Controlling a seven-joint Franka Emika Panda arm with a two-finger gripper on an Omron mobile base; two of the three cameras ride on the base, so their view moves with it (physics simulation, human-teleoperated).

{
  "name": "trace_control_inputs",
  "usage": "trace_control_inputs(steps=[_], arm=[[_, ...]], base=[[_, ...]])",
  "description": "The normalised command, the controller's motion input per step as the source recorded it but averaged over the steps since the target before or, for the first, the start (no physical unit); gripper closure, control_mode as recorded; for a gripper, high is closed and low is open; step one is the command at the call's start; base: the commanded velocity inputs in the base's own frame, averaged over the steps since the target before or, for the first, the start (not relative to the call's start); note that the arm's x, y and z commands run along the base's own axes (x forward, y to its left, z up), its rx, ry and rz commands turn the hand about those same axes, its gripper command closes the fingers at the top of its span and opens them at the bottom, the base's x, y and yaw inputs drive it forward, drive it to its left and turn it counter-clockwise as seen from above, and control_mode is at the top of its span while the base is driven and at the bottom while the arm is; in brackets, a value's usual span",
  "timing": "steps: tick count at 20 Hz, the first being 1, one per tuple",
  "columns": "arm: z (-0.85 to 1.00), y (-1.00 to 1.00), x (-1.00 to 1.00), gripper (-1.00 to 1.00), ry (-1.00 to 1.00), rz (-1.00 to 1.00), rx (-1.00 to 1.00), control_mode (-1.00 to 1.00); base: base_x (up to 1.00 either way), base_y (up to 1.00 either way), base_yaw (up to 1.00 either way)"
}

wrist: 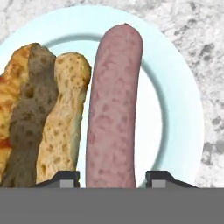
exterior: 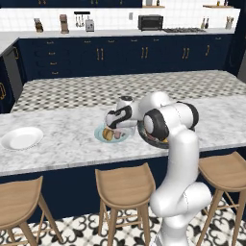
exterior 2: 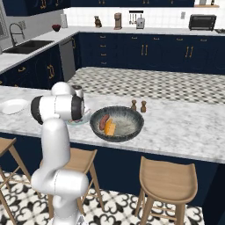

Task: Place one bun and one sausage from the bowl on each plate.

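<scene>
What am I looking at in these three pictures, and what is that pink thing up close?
It is a white robot arm in a computer-drawn kitchen. Two pictures come from cameras behind it, one on each side; the third looks out from its hand. On the marble counter lie a light blue plate, a white plate and a dark grey bowl. The pink thing is a sausage, standing between the two dark fingers above the blue plate, beside a bun already on it. Whether the fingers grip it, I cannot tell. Another sausage and bun wait in the bowl.
</scene>
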Motion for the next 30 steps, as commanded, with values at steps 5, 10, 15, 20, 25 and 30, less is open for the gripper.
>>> trace_control_inputs(steps=[5, 10, 15, 20, 25, 30], arm=[[0.86, 0.0, -0.24, -1.0, -0.02, 0.01, 0.04, -1.0], [0.96, -0.16, -0.59, -1.0, -0.03, 0.0, 0.01, -1.0], [0.2, -1.0, -0.27, -1.0, 0.04, 0.0, 0.0, -1.0], [-0.03, -1.0, 0.0, -1.0, 0.16, 0.0, 0.0, -1.0], [-0.36, -0.82, 0.0, -1.0, 0.16, 0.04, 0.0, -1.0], [-0.49, -0.51, 0.0, -1.0, 0.16, 0.11, 0.0, -1.0]], base=[[0.0, 0.0, 0.0], [0.0, 0.0, 0.0], [0.0, 0.0, 0.0], [0.0, 0.0, 0.0], [0.0, 0.0, 0.0], [0.0, 0.0, 0.0]])
